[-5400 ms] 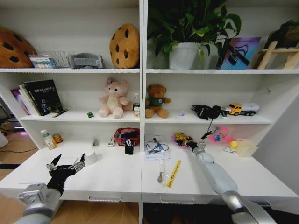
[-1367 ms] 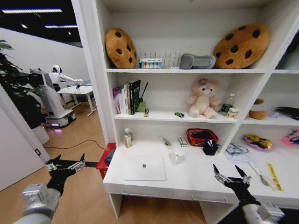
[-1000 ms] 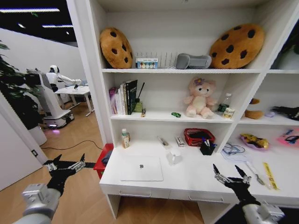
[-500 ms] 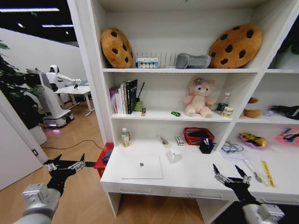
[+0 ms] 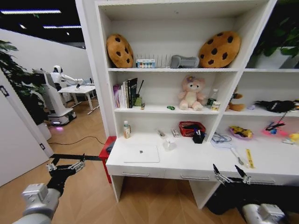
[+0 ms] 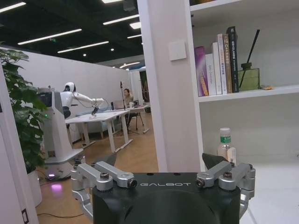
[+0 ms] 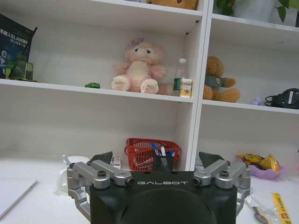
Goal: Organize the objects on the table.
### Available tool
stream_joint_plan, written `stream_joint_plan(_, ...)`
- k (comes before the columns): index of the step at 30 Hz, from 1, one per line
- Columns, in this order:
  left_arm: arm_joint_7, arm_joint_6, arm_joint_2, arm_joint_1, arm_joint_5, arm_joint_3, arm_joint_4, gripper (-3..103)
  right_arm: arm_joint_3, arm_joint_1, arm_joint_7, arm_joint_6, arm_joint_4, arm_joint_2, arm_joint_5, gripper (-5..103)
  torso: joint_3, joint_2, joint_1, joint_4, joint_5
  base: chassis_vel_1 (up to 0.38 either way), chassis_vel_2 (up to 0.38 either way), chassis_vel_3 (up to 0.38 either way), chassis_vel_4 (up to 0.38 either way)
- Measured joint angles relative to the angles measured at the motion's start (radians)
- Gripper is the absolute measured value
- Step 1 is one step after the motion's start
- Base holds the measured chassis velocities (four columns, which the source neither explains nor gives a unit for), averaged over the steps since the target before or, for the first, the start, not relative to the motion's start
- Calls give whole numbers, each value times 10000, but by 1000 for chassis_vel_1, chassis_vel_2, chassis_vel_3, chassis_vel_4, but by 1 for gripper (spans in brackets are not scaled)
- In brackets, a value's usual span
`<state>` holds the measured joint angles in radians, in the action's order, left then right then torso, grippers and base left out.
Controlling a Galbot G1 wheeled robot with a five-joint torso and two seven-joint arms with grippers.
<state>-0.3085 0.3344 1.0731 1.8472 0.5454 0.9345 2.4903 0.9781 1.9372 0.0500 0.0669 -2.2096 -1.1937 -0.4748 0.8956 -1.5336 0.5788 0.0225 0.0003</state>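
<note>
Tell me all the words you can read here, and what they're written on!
"GALBOT": on the left gripper.
"GALBOT": on the right gripper.
"SLAM": part of the title on the dark book; its other characters are too small.
Book spines, bottle label, yellow strip: too blurred.

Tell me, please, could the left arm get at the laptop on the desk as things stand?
Probably not yet. The left gripper hangs open over the floor, well short of the table, while the laptop lies flat with nothing on it. The way looks free, but the gap remains.

Right gripper (image 7: 160, 173) fingers spread, empty, facing pens (image 7: 160, 150) on the table (image 7: 37, 205).
</note>
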Motion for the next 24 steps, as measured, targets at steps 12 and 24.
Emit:
stream_joint_plan(12, 3, 0, 0, -2, 0, 0, 0, 100, 0, -7, 0, 0, 0, 0, 0, 100, 8, 13, 24, 0, -5, -25, 18, 10, -6)
stream_joint_plan(24, 3, 0, 0, -2, 0, 0, 0, 100, 0, -3, 0, 0, 0, 0, 0, 100, 5, 10, 12, 1, -3, 0, 0, 0, 0)
